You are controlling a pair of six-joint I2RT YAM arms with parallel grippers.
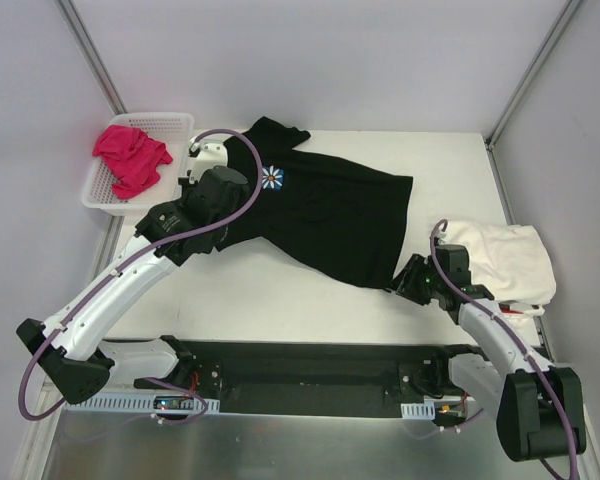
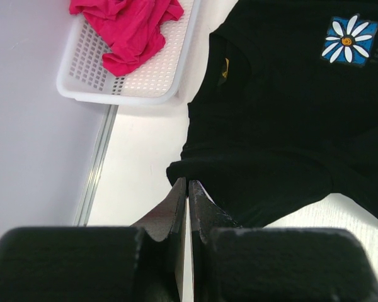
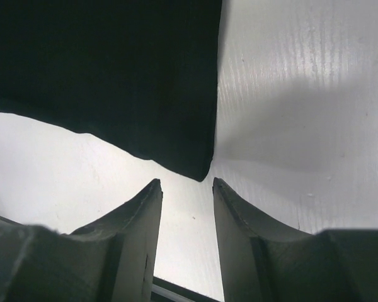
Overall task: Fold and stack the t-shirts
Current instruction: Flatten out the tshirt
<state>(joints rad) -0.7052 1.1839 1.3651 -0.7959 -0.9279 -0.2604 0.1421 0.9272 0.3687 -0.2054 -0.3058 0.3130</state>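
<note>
Sprawling on grey-walled white table (image 1: 280, 300), black t-shirt (image 1: 332, 208); left jaws closed, right jaws parted.

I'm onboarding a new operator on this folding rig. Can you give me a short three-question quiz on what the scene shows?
1. True or false: the pink t-shirt lies in the white basket.
2. The right tool is: A) shut on cream cloth; B) open, with a shirt corner just ahead of it; C) out of every view.
3. Fill in: the daisy print is on the ____ t-shirt.

Key: 1 true; 2 B; 3 black.
</note>
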